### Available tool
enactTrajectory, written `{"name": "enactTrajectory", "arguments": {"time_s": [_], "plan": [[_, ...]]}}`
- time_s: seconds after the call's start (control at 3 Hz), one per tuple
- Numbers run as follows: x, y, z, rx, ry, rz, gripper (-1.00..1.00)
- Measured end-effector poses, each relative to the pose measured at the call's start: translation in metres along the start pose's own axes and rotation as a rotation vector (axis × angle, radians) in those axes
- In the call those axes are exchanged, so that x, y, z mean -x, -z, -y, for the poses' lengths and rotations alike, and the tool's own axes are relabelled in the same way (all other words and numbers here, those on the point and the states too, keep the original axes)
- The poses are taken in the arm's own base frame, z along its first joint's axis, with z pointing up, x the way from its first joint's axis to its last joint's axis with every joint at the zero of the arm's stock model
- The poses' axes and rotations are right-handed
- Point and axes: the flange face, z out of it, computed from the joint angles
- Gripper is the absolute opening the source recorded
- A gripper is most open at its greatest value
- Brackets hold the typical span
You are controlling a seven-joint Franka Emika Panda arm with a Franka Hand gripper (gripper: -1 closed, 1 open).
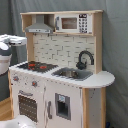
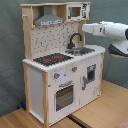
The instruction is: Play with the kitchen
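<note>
So the kitchen [image 2: 62, 65] is standing upright on a wooden floor [image 2: 107, 107], and my arm [image 2: 112, 31] is coming in from the front of it, up above faucet height. In the second exterior view my arm reaches in from the second exterior view's right edge, pointing across the counter toward the kitchen's back panel, with the sink [image 2: 80, 50] lower down. In the first exterior view I only show up at the first exterior view's left edge, near the stovetop [image 1: 37, 65] end of the picture.

Honestly can't tell whether my gripper is wide or narrow here; the end of my arm is just a white blob well above the counter. I'm not touching anything as far as I can see.

My read: the faucet and sink are lower down than my gripper. The stovetop is farther along the counter, the oven door [image 2: 64, 95] is well below, and the microwave [image 2: 75, 11] sits above.
</note>
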Motion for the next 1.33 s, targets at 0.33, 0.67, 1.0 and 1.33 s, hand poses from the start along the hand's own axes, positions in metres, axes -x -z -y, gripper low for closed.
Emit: {"name": "enactTrajectory", "arguments": {"time_s": [0.33,0.67,1.0,1.33], "plan": [[0.023,-0.018,0.003,0.001,0.003,-0.031,1.00],[0.043,-0.040,0.008,-0.009,0.005,-0.061,1.00],[0.061,-0.069,0.018,-0.037,-0.002,-0.084,1.00],[0.074,-0.096,0.022,-0.049,-0.004,-0.097,1.00]]}}
